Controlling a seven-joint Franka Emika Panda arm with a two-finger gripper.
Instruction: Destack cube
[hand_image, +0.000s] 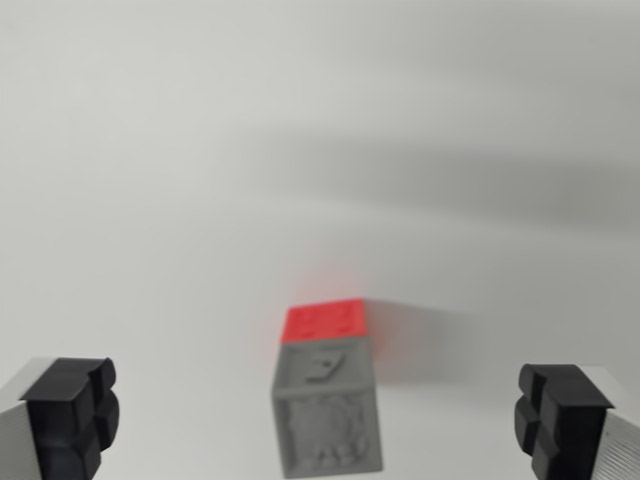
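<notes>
Looks like the approach step, nothing grabbed yet. Gripper (320, 420) is spread wide w/ nothing between the pads (70, 415), 1 pad in each bottom corner of the wrist view. The stack sits low center on the white table (200, 150), roughly midway between the pads: gray cube (328, 418) nearest the cam, red cube (324, 321) touching its far edge. Pic is blurry, so I can't really tell if red is under it or just behind.

Long axis of the pair runs bottom-to-top in the view, leaning a bit to the wrist view's left at the top. Next move imo: come down centered, close on the gray cube's side faces, lift it off.
</notes>
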